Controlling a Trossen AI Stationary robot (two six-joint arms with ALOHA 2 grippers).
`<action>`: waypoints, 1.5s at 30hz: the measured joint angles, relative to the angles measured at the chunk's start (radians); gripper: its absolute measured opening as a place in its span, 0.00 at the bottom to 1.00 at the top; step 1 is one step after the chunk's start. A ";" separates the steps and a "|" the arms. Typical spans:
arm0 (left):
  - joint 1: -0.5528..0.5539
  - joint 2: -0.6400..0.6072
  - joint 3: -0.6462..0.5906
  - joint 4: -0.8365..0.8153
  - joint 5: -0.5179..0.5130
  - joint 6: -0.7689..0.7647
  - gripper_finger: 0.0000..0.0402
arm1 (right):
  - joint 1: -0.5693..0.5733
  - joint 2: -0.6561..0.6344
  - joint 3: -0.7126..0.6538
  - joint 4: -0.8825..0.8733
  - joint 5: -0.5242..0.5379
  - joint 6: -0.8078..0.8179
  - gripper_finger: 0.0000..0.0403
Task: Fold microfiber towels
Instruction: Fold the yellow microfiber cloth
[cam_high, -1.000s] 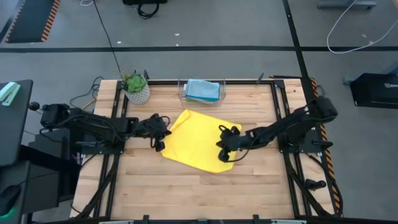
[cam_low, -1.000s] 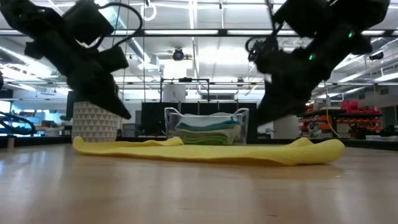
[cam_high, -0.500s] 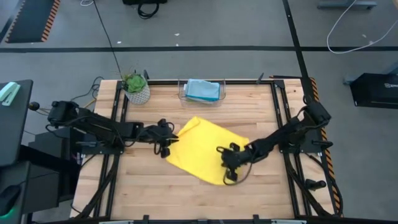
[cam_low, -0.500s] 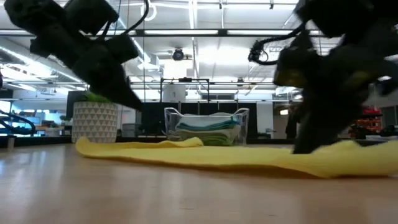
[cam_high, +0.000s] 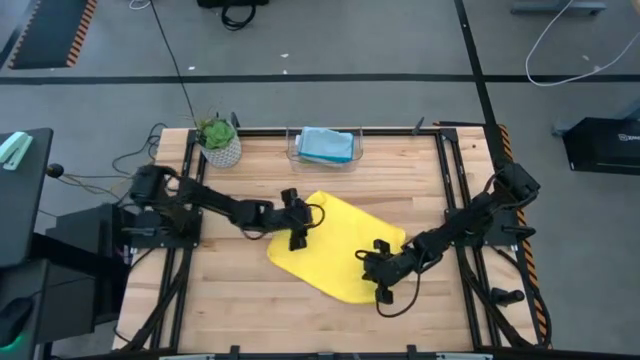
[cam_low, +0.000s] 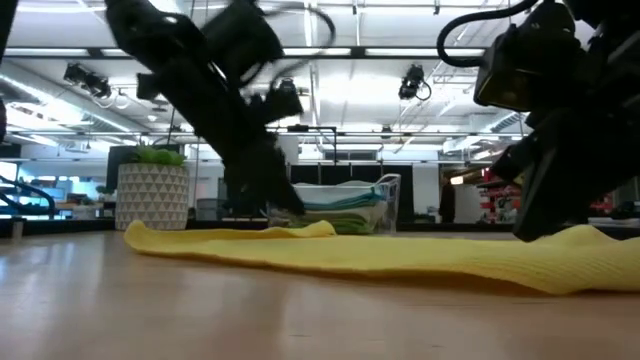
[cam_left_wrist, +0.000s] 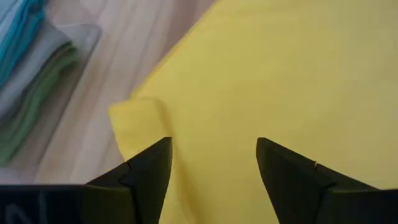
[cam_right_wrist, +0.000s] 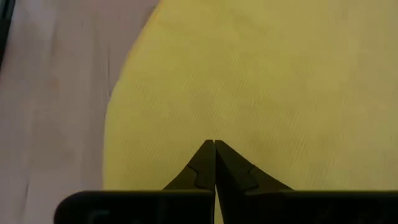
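Note:
A yellow towel (cam_high: 340, 245) lies spread on the wooden table, its far corner (cam_left_wrist: 134, 115) turned over on itself. My left gripper (cam_high: 298, 230) stands open over the towel's left part, a finger on either side of bare cloth (cam_left_wrist: 212, 143); I cannot tell whether it touches. My right gripper (cam_high: 372, 272) is shut, its tips down on the towel's near right part (cam_right_wrist: 214, 144). Blue, grey and green towels (cam_high: 325, 143) lie stacked in a clear bin. My right gripper sets its shut fingertips (cam_right_wrist: 205, 155) on the flat upper face of the yellow towel (cam_right_wrist: 249, 93), near its near right edge, slanting down from the table's right side. I see no cloth between the fingers. The towel lies on the table.
The clear bin (cam_high: 352, 155) stands at the far edge, and a potted plant (cam_high: 218, 140) sits at the far left corner. Bare wood (cam_high: 240, 300) lies near and left of the towel. Black frame rails (cam_high: 455, 200) run along both sides.
My left gripper has gone toward the table's right, over the towel's left part, and has opened. My right gripper has moved toward the near edge with its shut tips on the cloth. The towel has slid toward the near right and turned a little.

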 joint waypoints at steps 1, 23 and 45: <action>0.007 0.029 0.023 -0.023 -0.022 0.006 0.60 | 0.000 0.000 0.000 0.006 0.001 0.000 0.02; 0.128 0.126 0.124 -0.422 -0.156 -0.193 0.03 | 0.001 0.000 0.000 -0.033 0.026 -0.044 0.01; -0.112 -0.016 0.027 -0.612 -0.165 -0.888 0.02 | 0.019 -0.294 -0.036 -0.486 0.082 0.018 0.01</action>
